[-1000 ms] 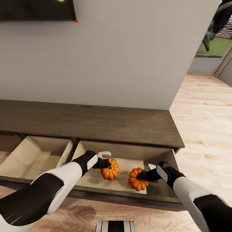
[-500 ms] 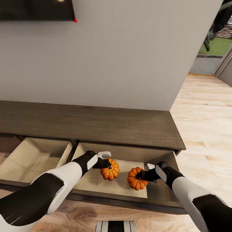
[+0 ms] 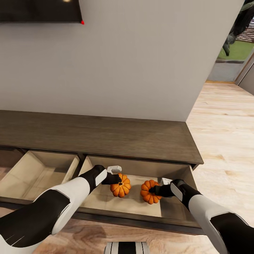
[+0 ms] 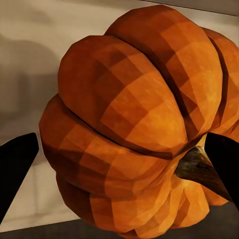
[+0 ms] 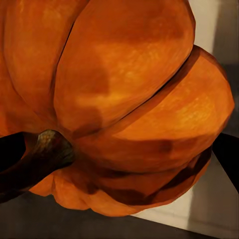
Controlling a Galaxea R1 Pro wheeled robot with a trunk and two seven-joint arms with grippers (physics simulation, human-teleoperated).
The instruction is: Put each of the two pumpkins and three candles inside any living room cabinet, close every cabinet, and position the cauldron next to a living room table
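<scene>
Sitting inside the right-hand open drawer of the cabinet (image 3: 106,135): two pumpkins, the left pumpkin (image 3: 120,186) and the right pumpkin (image 3: 150,192), near each other over the pale drawer floor; whether resting on it or hanging just above, impossible to tell. Looking rigid and light, ribbed and waxy, so likely slipping a little along the grooves under a sideways squeeze. Probably best gripped across the widest ribs, with fingers seated in two opposite furrows; the short dark stem (image 4: 196,167) seeming too thin and off-centre for a safe hold.

Being grasped right now: left gripper (image 3: 118,181) clenched on the left pumpkin from its far-left side, fingers (image 4: 17,164) flanking the body in the left wrist view. Right gripper (image 3: 154,191) likewise clamped on the right pumpkin, coming in from the right, one dark finger (image 5: 230,155) showing at the fruit's edge.

Lying further out: a second open drawer (image 3: 38,169) to the left, pale inside. Beyond, the long wood top, a grey wall, and light plank floor (image 3: 225,116) to the right.
</scene>
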